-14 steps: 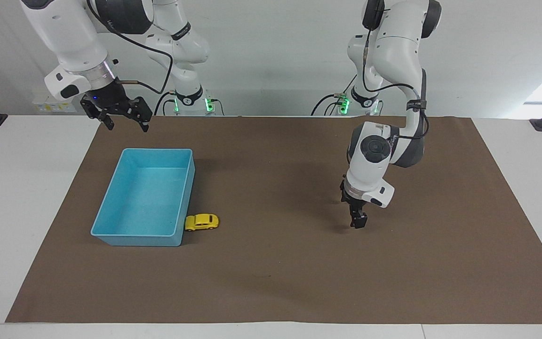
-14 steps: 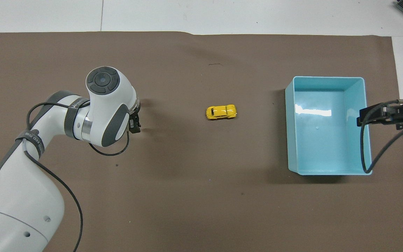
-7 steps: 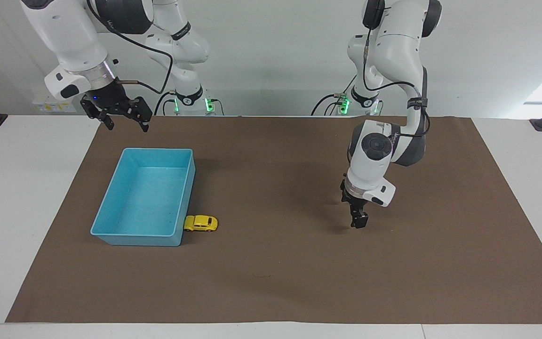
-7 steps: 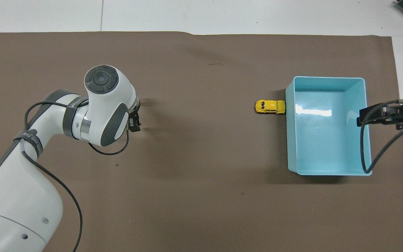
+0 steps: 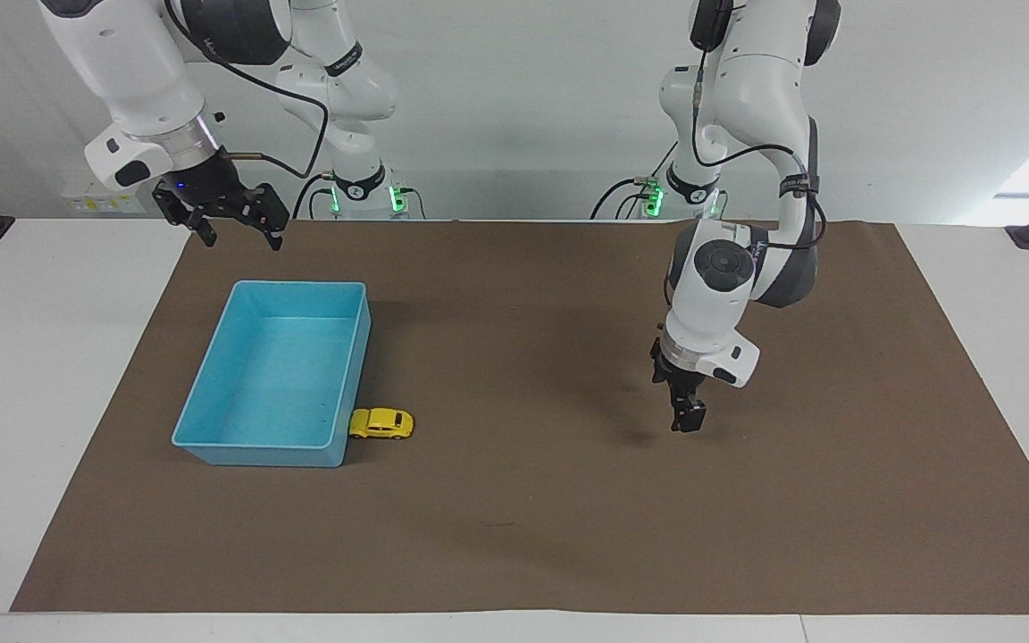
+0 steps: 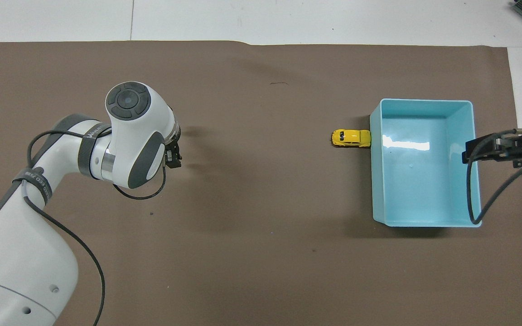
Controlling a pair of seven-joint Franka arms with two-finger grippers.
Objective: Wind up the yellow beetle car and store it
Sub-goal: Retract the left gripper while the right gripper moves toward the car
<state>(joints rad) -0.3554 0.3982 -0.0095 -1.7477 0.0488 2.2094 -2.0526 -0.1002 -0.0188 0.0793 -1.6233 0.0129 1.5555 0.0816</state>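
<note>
Yellow beetle car, a tiny rounded toy of bright yellow with dark windows, stands on the brown paper mat with one end touching the outer wall of the light blue plastic bin, not inside it. The left gripper hangs empty over the bare mat well apart from the car, its fingers spread. The right gripper waits with open jaws high above the bin; no writing can be read.
</note>
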